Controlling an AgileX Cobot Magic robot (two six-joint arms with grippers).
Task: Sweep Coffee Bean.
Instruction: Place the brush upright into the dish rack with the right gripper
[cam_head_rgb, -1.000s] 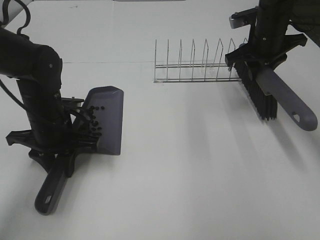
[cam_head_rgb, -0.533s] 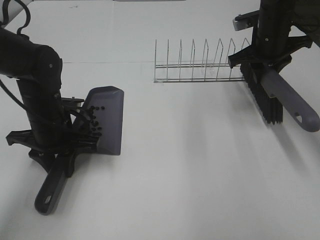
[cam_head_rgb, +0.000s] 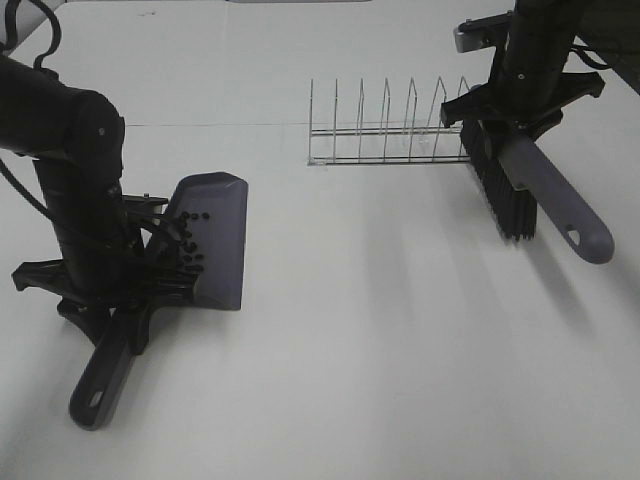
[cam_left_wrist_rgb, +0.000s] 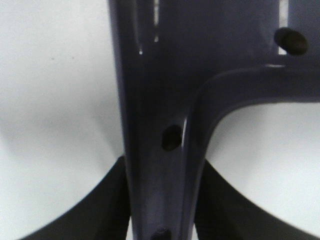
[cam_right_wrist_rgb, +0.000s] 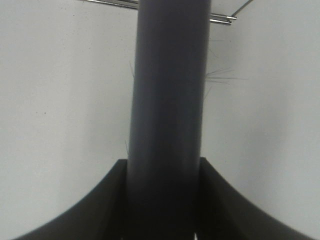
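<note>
1. The dustpan (cam_head_rgb: 215, 240) handle is pinched by the left jaws, at the counter's (cam_head_rgb: 380, 340) left side.
2. The beans (cam_head_rgb: 190, 245) are seen clustered inside the dustpan, toward its handle end.
3. The brush (cam_head_rgb: 520, 185) handle is pinched by the right jaws, beside the rack's (cam_head_rgb: 385, 135) right end.

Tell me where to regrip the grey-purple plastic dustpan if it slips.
Take the grey-purple plastic dustpan by its long narrow handle, from above, jaws across its width, as the left gripper does. The rest is wide, lies flat and holds the dark coffee beans; a top grip on the handle should keep it level.
</note>
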